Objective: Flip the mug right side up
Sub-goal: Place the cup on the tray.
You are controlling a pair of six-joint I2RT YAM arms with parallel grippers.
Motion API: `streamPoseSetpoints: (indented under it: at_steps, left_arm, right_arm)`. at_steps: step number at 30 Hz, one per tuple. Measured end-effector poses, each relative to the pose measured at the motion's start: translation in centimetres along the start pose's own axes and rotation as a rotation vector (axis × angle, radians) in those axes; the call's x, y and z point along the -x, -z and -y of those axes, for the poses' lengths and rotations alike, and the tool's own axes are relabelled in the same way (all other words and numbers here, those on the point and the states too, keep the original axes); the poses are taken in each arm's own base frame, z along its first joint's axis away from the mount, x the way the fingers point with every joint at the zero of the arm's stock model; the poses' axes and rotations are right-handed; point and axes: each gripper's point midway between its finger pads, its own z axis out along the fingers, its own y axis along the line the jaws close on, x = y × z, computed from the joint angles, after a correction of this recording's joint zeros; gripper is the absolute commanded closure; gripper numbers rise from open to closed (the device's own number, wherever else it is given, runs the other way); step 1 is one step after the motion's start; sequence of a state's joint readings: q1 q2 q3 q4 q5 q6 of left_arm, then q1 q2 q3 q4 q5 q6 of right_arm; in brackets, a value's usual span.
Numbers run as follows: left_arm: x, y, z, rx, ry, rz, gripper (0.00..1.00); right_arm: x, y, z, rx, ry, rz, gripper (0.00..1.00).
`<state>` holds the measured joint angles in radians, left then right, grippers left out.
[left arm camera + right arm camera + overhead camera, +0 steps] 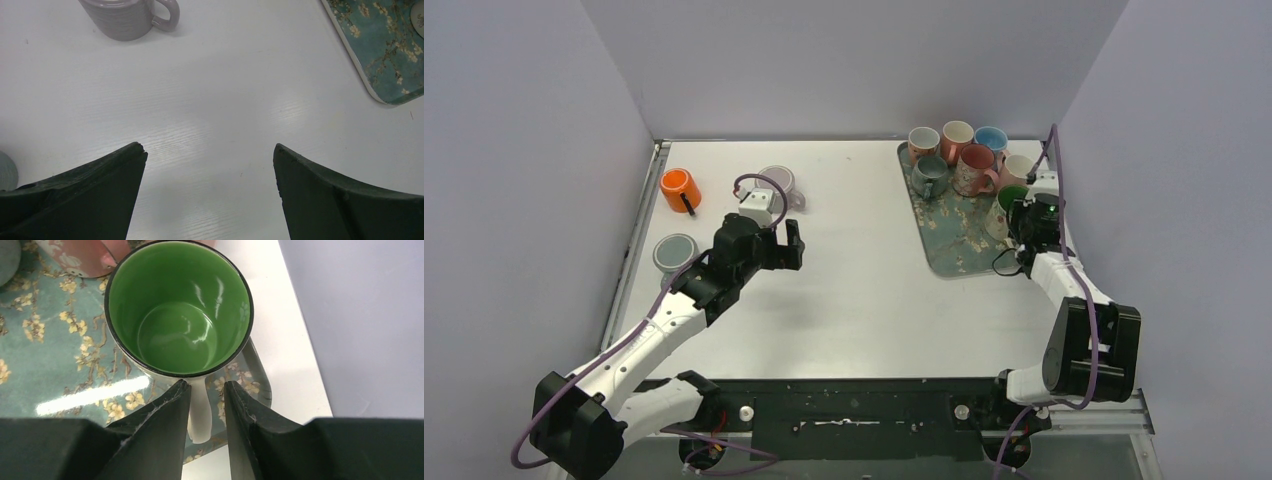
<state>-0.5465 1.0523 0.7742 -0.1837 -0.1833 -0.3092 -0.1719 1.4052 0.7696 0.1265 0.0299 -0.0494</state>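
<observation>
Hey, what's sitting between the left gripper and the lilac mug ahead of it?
Nothing: in the left wrist view only bare white table separates the open left gripper from the lilac mug.

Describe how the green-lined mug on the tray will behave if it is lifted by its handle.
The green-lined mug looks glazed and rigid, so probably slippery and chip-prone. Lifted by its thin handle, which the right end effector straddles, it may swing off-centre. Upright on the tray, it should not roll.
</observation>
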Motion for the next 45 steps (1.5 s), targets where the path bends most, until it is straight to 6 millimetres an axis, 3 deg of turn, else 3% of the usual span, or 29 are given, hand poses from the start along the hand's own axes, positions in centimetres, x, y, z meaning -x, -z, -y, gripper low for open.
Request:
streamPoseSetpoints:
  at_steps: [19, 32, 37, 45]
  left_arm:
    - [-0.5, -0.1, -0.6, 0.015, 0.003, -0.009, 0.03]
    - [-0.6, -0.2, -1.0, 0.026, 0.006, -0.011, 0.03]
    - [-0.8, -0.2, -1.1, 0.032, 0.006, -0.014, 0.03]
    - [-0.9, -0.2, -1.5, 0.051, 0.005, -0.013, 0.03]
  right_arm:
    - [0.3, -1.8, 2.5, -0.066, -0.01, -0.017, 0.68]
    - [1.2, -3.1, 2.5, -0.068, -0.011, -0.009, 0.69]
    - [1.2, -3.1, 2.4, -0.064, -0.017, -0.01, 0.6]
    - [0.8, -1.7, 0.9, -0.004, -0.093, -0.049, 0.33]
